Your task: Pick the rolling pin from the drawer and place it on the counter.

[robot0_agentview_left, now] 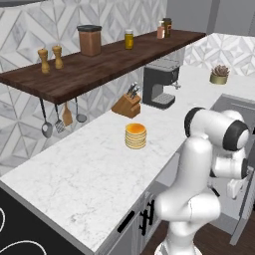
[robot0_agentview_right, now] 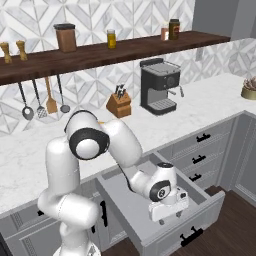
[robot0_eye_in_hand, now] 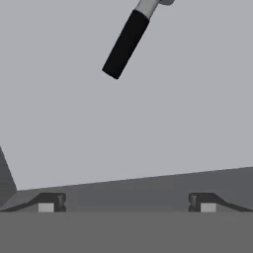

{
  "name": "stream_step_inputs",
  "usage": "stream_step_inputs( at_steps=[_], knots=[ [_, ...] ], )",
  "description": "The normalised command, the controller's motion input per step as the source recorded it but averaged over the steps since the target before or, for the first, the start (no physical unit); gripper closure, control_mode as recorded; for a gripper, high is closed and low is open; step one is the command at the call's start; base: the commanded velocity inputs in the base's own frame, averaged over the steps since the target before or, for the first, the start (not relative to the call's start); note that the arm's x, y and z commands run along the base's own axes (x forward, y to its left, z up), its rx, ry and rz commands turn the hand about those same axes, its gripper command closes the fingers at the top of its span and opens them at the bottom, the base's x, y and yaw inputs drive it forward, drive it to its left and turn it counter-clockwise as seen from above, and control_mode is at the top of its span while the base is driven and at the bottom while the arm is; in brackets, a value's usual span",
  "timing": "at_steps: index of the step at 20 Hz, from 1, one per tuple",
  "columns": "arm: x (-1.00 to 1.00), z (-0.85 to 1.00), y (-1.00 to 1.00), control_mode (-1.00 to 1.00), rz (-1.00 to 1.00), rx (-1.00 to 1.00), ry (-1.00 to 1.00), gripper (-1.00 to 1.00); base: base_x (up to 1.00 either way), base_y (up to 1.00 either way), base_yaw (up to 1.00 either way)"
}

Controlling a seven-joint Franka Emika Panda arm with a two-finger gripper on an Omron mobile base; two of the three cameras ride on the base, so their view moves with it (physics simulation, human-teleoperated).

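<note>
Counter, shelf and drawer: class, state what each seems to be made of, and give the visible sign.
The counter looks like polished white marble: faint grey veins on a pale surface. The shelf looks like dark stained wood: brown with streaks like grain. The drawer is plain matt grey, perhaps painted board or metal; the rendering leaves that open. Its handle is black, likely metal.

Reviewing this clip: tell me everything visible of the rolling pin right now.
In the hand view only one end of the rolling pin is in frame: a matte black cylindrical handle running into a pale grey neck that the top edge cuts off. It lies flat on the drawer floor, slanted across the view, nothing else touching it. The gripper is above it with jaws spread wide, fingertips well short of the handle. Its barrel and other handle are out of frame.
</note>
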Motion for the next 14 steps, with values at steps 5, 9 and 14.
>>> stream_step_inputs(
  at_steps=[5,9,14],
  knots=[
    [0.92,0.14,0.08,-1.0,-0.13,0.08,-0.18,-1.0,0.0,0.0,0.0],
    [0.92,-0.12,0.3,-1.0,-0.21,0.09,-0.19,-1.0,0.0,0.0,0.0],
    [0.57,-0.01,0.01,-1.0,-0.21,0.15,-0.13,-1.0,0.0,0.0,0.0]
  ],
)
